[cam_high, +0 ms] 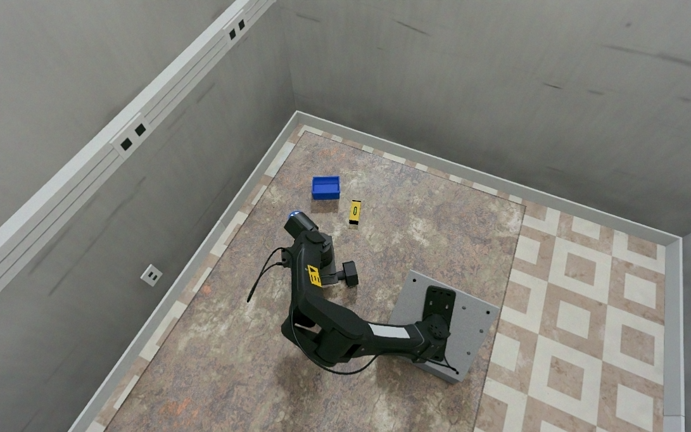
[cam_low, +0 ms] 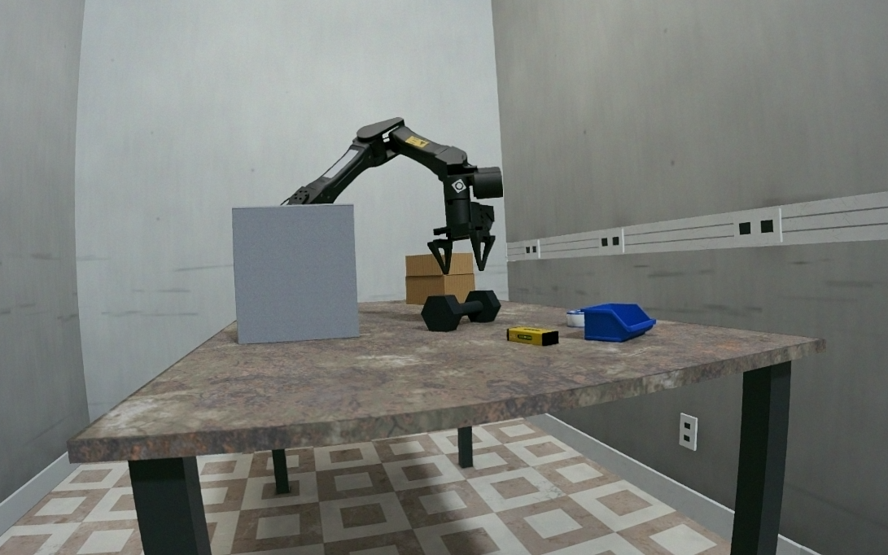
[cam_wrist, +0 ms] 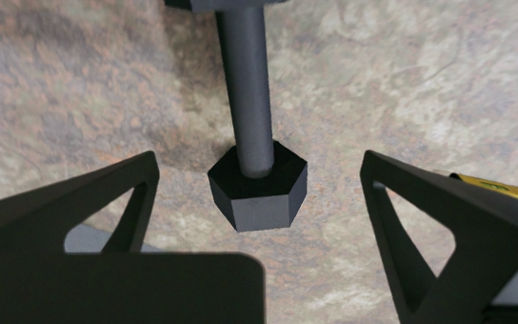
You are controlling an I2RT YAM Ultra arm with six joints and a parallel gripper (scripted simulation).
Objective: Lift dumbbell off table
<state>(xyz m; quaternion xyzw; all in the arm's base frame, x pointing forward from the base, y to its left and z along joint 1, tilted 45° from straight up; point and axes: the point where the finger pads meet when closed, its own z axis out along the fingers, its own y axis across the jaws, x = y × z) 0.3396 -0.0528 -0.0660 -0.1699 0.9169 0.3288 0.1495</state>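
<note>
A black hex-head dumbbell (cam_low: pixel 459 309) lies on the marbled table top. In the overhead view one head and part of the bar (cam_high: pixel 343 275) show beside the arm; the other head is hidden under the wrist. My gripper (cam_low: pixel 461 260) points straight down a short way above the dumbbell, fingers wide open and empty. In the wrist view the grey bar (cam_wrist: pixel 248 86) runs up the middle of the frame and one head (cam_wrist: pixel 258 187) lies between the two fingertips, well below them.
A yellow box (cam_high: pixel 355 211) and a blue bin (cam_high: pixel 325 187) lie beyond the dumbbell; a small white roll (cam_low: pixel 575 317) sits beside the bin. The arm's grey base block (cam_low: pixel 294 273) stands nearby. Cardboard boxes (cam_low: pixel 439 277) sit behind the table.
</note>
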